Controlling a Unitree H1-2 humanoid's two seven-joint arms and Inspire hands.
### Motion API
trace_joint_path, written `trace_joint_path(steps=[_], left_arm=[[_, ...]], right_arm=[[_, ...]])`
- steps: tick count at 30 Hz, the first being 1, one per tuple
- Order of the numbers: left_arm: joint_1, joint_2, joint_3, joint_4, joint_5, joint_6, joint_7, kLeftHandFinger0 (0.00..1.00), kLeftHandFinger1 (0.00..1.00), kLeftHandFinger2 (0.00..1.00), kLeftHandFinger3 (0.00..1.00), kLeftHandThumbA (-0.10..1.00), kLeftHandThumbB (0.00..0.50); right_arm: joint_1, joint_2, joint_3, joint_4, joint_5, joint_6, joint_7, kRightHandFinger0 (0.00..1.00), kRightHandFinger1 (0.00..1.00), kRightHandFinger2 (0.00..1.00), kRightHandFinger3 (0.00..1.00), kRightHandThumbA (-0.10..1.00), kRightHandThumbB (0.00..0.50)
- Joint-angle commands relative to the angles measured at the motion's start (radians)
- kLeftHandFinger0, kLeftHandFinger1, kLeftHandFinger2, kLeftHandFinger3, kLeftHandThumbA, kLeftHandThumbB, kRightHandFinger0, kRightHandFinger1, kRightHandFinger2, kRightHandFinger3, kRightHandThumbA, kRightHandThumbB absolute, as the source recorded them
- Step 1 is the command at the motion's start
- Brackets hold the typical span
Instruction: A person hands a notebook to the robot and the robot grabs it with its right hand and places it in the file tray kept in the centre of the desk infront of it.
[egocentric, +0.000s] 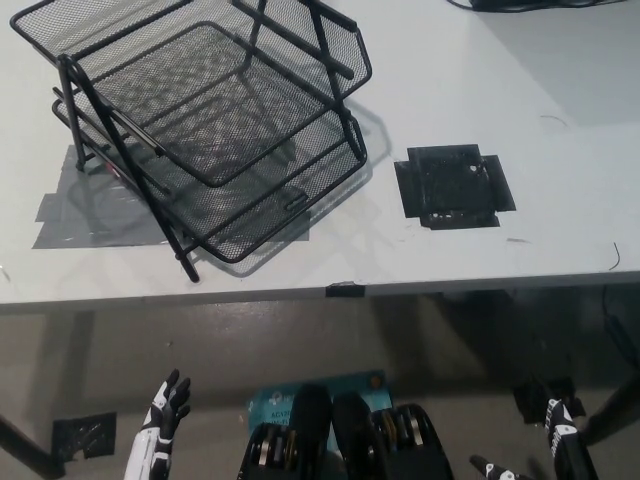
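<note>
Head view, looking steeply down: a pale desk (480, 230) fills the upper part of the frame, its front edge running across just below the middle. On the desk's left half stands a black wire-mesh file tray (215, 130) with stacked tiers in a slanted frame; the tiers sit turned at an angle to the desk edge, and every tier that shows holds nothing. Grey tape (85, 215) lies flat on the desk under and beside the tray's left end. To the right of the tray, apart from it, a square of black tape (453, 187) is stuck to the desk. A small black tab (345, 290) sits on the front edge near the middle. At the top right corner a dark cable (520, 6) crosses the desk. No notebook shows anywhere, and no person is in sight. Below the desk edge is the floor. The white left hand (168, 405) shows at the lower left, low and in front of the desk, fingers pointing up and slightly spread, holding nothing. The black right hand (555, 440) sits at the lower right, also below the desk edge and well apart from the tray; its fingers stand open and apart. A black tape patch (83, 435) lies on the floor at the far lower left.
</note>
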Motion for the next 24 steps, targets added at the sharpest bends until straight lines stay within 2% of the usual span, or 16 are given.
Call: trace_joint_path(steps=[1, 8, 14, 17, 19, 21, 24], left_arm=[[-0.006, 0.004, 0.005, -0.01, 0.013, -0.055, 0.024, 1.0, 1.0, 1.0, 1.0, 1.0, 0.239], [-0.016, 0.006, 0.008, -0.001, 0.008, -0.065, 0.02, 1.0, 1.0, 1.0, 1.0, 1.0, 0.225], [-0.017, 0.005, 0.008, 0.006, 0.013, -0.066, 0.027, 1.0, 1.0, 1.0, 1.0, 1.0, 0.224], [-0.011, 0.006, 0.008, 0.003, 0.016, -0.066, 0.027, 1.0, 1.0, 1.0, 1.0, 1.0, 0.223], [-0.015, 0.006, 0.009, 0.003, 0.014, -0.066, 0.023, 1.0, 1.0, 1.0, 1.0, 1.0, 0.223], [-0.016, 0.004, 0.011, 0.004, 0.017, -0.066, 0.028, 1.0, 1.0, 1.0, 1.0, 1.0, 0.219], [-0.015, 0.004, 0.013, 0.002, 0.013, -0.065, 0.026, 1.0, 1.0, 1.0, 1.0, 1.0, 0.216]], right_arm=[[-0.009, -0.005, -0.008, -0.01, -0.007, -0.074, -0.011, 1.0, 1.0, 1.0, 1.0, 0.96, 0.265], [-0.016, 0.001, -0.012, -0.002, 0.004, -0.079, -0.014, 1.0, 1.0, 1.0, 1.0, 0.95, 0.279], [0.003, 0.008, -0.012, -0.056, 0.012, -0.079, -0.026, 1.0, 1.0, 1.0, 1.0, 0.93, 0.237], [0.028, 0.024, -0.022, -0.119, 0.019, -0.079, -0.035, 1.0, 1.0, 1.0, 1.0, 0.95, 0.264], [0.054, 0.037, -0.037, -0.264, -0.037, -0.079, -0.073, 1.0, 1.0, 1.0, 1.0, 0.96, 0.195], [0.06, 0.042, -0.046, -0.367, -0.044, -0.078, -0.066, 1.0, 1.0, 1.0, 1.0, 1.0, 0.234], [0.053, 0.057, -0.06, -0.476, -0.077, -0.059, -0.074, 1.0, 1.0, 1.0, 1.0, 1.0, 0.238]])
